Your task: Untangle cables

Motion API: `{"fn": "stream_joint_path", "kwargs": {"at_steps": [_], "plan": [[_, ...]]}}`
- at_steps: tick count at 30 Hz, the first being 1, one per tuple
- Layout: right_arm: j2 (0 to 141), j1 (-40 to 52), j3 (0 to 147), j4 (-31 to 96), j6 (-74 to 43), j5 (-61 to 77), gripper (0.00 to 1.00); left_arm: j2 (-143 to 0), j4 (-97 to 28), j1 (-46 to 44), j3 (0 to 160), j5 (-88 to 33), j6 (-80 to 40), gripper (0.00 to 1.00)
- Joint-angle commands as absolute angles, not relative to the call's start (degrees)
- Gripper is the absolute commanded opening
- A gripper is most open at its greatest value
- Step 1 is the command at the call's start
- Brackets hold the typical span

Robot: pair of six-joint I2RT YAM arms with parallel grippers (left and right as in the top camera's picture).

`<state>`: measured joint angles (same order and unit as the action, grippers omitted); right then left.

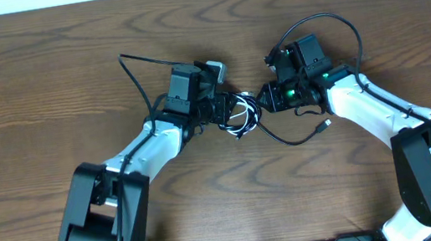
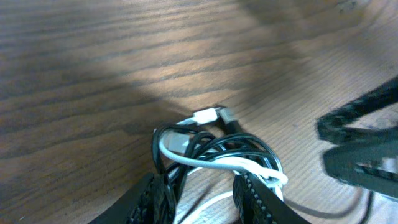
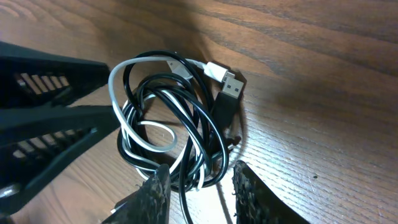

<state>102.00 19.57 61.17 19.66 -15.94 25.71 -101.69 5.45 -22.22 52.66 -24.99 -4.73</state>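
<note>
Cables (image 1: 242, 115) tangled, frame centre — left fingers (image 2: 256, 202) narrow round them, grip unclear, probably anchoring; right fingers (image 3: 252, 198) parted astride black strand (image 3: 185, 202) — likely re-gripping.

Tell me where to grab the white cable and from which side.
Probably grip the white cable just behind its plug, coming from above at the bundle's far side. There the end sticks out beside the black cable's USB plug, clear of the loops; elsewhere white and black strands cross.
</note>
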Motion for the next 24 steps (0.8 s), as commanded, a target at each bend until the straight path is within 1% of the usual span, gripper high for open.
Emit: {"fn": "stream_joint_path", "kwargs": {"at_steps": [1, 6, 14, 17, 18, 19, 20, 24], "plan": [[102.3, 19.6, 62.1, 19.7, -15.8, 25.6, 0.31, -105.3, 6.5, -22.4, 52.7, -22.4, -5.3, 0.41], [102.3, 19.6, 62.1, 19.7, -15.8, 25.4, 0.31, -106.9, 9.1, -22.4, 52.7, -21.1, -5.3, 0.40], [102.4, 19.6, 61.7, 19.4, -15.8, 25.0, 0.31, -106.9, 11.3, -22.4, 52.7, -21.1, -5.3, 0.27], [102.4, 19.6, 61.4, 19.3, -15.6, 23.9, 0.32, -106.9, 11.3, -22.4, 52.7, -21.1, -5.3, 0.19], [102.4, 19.6, 61.1, 19.0, -15.6, 23.9, 0.33, -106.9, 11.3, -22.4, 52.7, -21.1, -5.3, 0.19], [102.4, 19.6, 60.9, 18.7, -15.6, 23.9, 0.34, -106.9, 11.3, -22.4, 52.7, -21.1, -5.3, 0.13], [102.4, 19.6, 60.8, 18.5, -15.6, 23.9, 0.34, -106.9, 11.3, -22.4, 52.7, -21.1, -5.3, 0.11], [102.5, 19.6, 59.7, 16.2, -15.6, 23.9, 0.36, -106.9, 11.3, -22.4, 52.7, -21.1, -5.3, 0.08]]}}
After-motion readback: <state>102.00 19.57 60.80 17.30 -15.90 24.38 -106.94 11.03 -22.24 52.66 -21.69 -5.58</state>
